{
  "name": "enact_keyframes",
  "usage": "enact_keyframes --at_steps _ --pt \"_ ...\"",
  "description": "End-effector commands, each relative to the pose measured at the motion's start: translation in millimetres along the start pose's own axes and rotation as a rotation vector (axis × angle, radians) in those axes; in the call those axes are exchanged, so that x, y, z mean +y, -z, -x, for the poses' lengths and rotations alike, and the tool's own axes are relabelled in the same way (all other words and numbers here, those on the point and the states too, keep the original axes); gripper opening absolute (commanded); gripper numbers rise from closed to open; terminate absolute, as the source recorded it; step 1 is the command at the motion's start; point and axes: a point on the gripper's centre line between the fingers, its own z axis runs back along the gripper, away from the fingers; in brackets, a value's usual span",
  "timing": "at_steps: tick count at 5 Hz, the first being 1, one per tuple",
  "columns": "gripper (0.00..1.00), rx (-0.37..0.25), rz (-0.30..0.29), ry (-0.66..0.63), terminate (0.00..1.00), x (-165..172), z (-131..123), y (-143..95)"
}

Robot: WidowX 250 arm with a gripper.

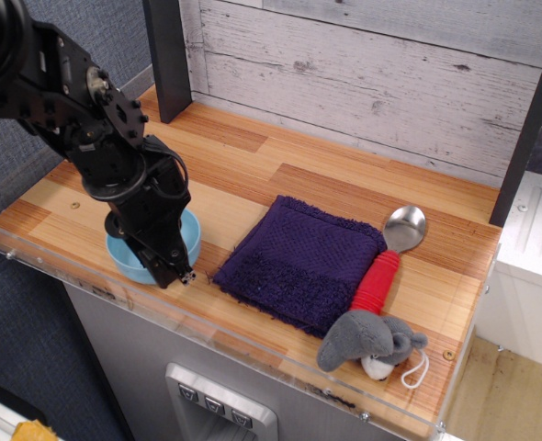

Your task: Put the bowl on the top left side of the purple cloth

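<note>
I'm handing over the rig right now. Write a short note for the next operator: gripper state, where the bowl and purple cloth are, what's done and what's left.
Gripper: down at the near right rim of the bowl; the picture does not show whether it is open or shut, or whether it has a grip.
Bowl: on the wooden counter, near its front left edge, left of the purple cloth and apart from it.
Cloth: flat in the middle of the counter, nothing on it. A spoon and a grey stuffed toy lie along its right side.
Done: arm brought to the bowl.
Left: secure the grip, lift the bowl, set it on the cloth's top left part, release.

Light-blue bowl [187, 234] sits left of flat purple cloth [303, 260].
</note>
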Motion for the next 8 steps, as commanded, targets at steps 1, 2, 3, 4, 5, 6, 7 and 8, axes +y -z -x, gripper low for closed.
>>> enact_keyframes --at_steps 1,2,3,4,5,6,7,8 --pt "0.0 -0.044 -0.065 0.015 0.0 3.0 -1.8 -20.7" --pt "0.0 -0.05 -0.069 0.015 0.0 2.5 -2.1 -24.8" --pt "0.0 -0.061 -0.071 0.005 0.0 3.8 -4.4 -31.3" --pt "0.0 -0.102 -0.072 -0.025 0.0 8.2 -12.7 -47.0" --pt "0.0 -0.202 -0.12 -0.084 0.0 19.8 -28.3 -85.8" --pt "0.0 -0.285 -0.175 -0.126 0.0 30.7 -40.2 -123.5" --pt "0.0 -0.345 -0.205 -0.169 0.0 40.1 -53.0 -145.8" --pt "0.0 -0.356 -0.159 -0.156 0.0 40.4 -84.2 -135.1"
